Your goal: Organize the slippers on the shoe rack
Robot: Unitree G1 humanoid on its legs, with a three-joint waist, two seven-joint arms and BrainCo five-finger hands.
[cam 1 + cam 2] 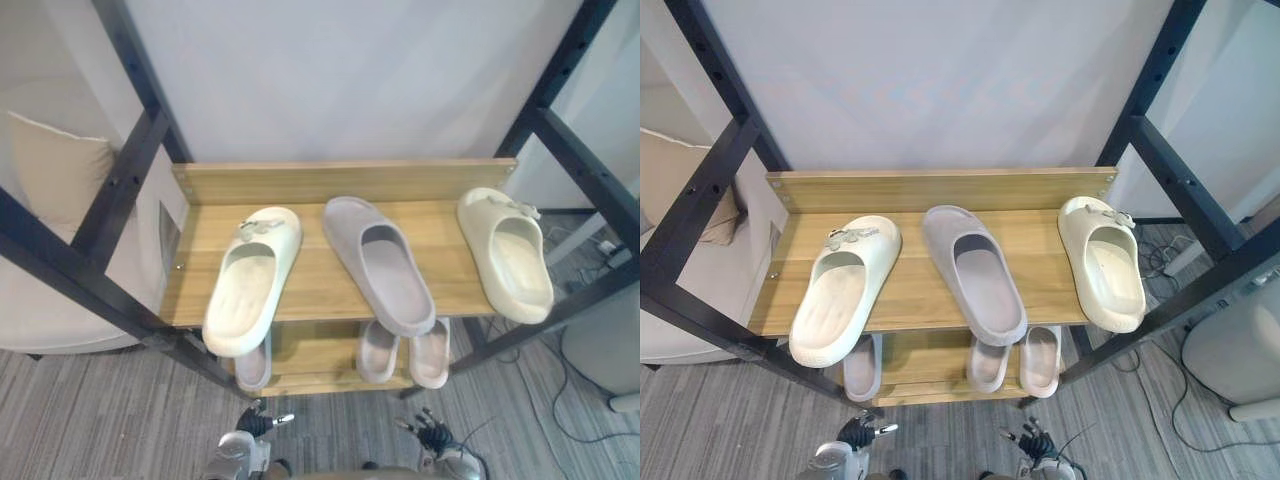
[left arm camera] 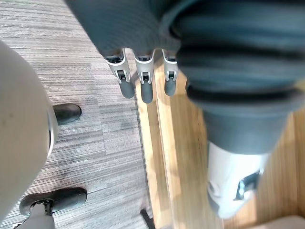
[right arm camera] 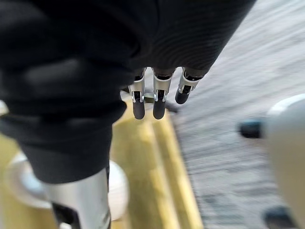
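Observation:
On the top wooden shelf (image 1: 320,185) of the shoe rack lie three slippers, toes away from me. A cream one (image 1: 252,282) is at the left and hangs over the front edge. A grey-mauve one (image 1: 380,262) is in the middle and another cream one (image 1: 507,252) at the right end. Three greyish slippers (image 1: 378,350) peek out on the lower shelf. My left hand (image 1: 253,422) and right hand (image 1: 432,434) hang low in front of the rack, apart from the slippers. Each has relaxed, straight fingers (image 2: 140,81) (image 3: 157,98) and holds nothing.
Black metal frame posts (image 1: 130,170) (image 1: 575,150) slant up on both sides of the rack. A beige cushioned seat (image 1: 50,200) stands at the left, and a white rounded object (image 1: 610,350) with cables on the floor at the right. Grey carpet (image 1: 120,420) lies in front.

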